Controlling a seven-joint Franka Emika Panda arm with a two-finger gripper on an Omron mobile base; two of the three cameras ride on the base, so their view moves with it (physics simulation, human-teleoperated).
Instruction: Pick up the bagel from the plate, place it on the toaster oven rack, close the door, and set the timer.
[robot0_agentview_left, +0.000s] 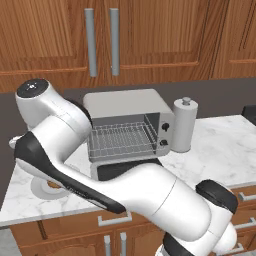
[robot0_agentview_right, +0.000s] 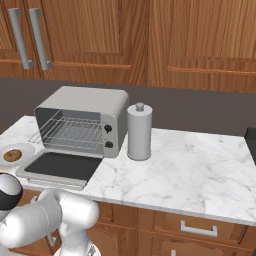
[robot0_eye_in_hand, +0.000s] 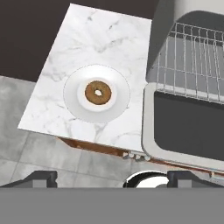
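The bagel (robot0_eye_in_hand: 98, 92) lies in the middle of the light grey plate (robot0_eye_in_hand: 70, 97) near the counter's left end. My gripper (robot0_eye_in_hand: 113, 178) hangs high above the counter's front edge, well short of the plate, open and holding nothing. To the plate's right the toaster oven's door (robot0_eye_in_hand: 183, 127) lies folded down flat, and the wire rack (robot0_eye_in_hand: 192, 61) shows inside the cavity. From the right base view the bagel (robot0_agentview_right: 12, 155), plate (robot0_agentview_right: 27, 149), rack (robot0_agentview_right: 70, 132) and open door (robot0_agentview_right: 62, 167) are all seen. My arm covers most of the plate (robot0_agentview_left: 40, 193) in the left base view.
A silver cylindrical canister (robot0_agentview_right: 139, 131) stands just right of the toaster oven (robot0_agentview_right: 95, 100). Two dark knobs (robot0_agentview_right: 106, 136) sit on the oven's right front. Wooden cabinets run above the marble counter (robot0_agentview_right: 190, 165), with grey floor below its front edge.
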